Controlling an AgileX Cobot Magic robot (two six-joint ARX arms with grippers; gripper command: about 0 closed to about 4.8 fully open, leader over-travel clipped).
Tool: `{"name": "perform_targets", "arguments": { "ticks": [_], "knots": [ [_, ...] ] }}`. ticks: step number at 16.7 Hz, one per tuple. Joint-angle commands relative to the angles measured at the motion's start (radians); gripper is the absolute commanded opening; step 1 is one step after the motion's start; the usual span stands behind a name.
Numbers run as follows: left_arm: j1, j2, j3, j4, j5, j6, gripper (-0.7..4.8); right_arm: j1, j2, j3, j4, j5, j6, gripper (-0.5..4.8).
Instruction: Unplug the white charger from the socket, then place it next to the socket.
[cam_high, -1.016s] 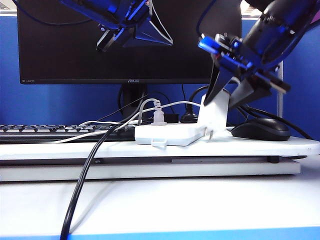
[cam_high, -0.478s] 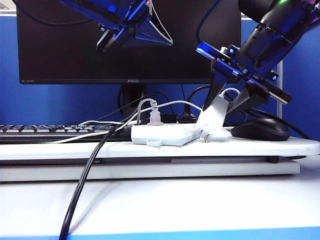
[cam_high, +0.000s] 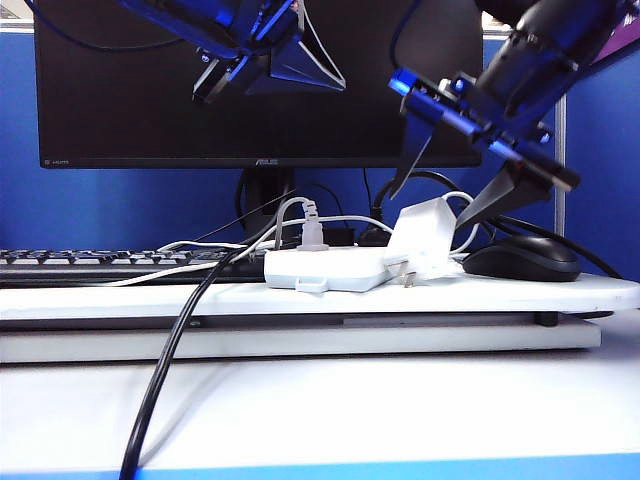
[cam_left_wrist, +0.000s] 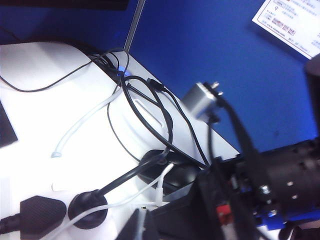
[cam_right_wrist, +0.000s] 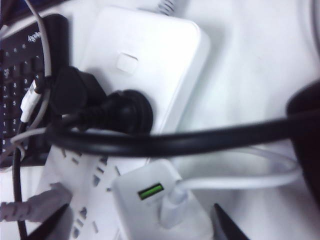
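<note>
The socket (cam_high: 325, 268) is a flat white strip on the raised white board, with a small grey-white plug (cam_high: 311, 233) in its top. The white charger (cam_high: 425, 240) rests tilted on the board against the socket's right end, prongs low and free. My right gripper (cam_high: 445, 195) hangs just above it, open, both fingers clear of it. In the right wrist view the charger (cam_right_wrist: 155, 205) with its green port lies between the spread fingertips (cam_right_wrist: 226, 226), beside the socket (cam_right_wrist: 82, 177). My left gripper (cam_high: 265, 60) is shut and empty, high at upper left; its fingers (cam_left_wrist: 140, 227) are pressed together.
A black mouse (cam_high: 520, 260) sits right of the charger. A keyboard (cam_high: 100, 262) lies left of the socket, a monitor (cam_high: 250, 90) behind. A thick black cable (cam_high: 175, 340) hangs over the board's front edge. The socket also holds black plugs.
My right gripper has opened and let go of the white charger. The charger has tipped from upright to leaning against the socket's end. The left arm has stayed still.
</note>
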Motion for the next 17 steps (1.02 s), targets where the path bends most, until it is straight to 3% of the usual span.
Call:
{"name": "perform_targets", "arguments": {
  "ticks": [1, 5, 8, 12, 17],
  "knots": [
    [-0.002, -0.006, 0.003, 0.012, 0.006, -0.015, -0.05, 0.001, -0.037, 0.005, -0.055, 0.016, -0.008, 3.67],
    [-0.002, -0.006, 0.003, 0.013, 0.007, -0.015, -0.05, 0.001, -0.098, 0.006, -0.091, 0.058, -0.027, 3.6],
    [-0.002, -0.006, 0.003, 0.014, 0.007, -0.015, -0.05, 0.001, -0.135, 0.009, -0.091, 0.094, -0.068, 1.3],
    [-0.002, -0.008, 0.016, 0.021, 0.014, -0.015, -0.05, 0.001, -0.14, 0.034, -0.091, 0.087, -0.083, 0.08],
    [-0.002, -0.039, 0.102, 0.019, 0.042, -0.013, -0.05, 0.001, -0.187, 0.087, -0.042, 0.092, -0.231, -0.05]
  ]
}}
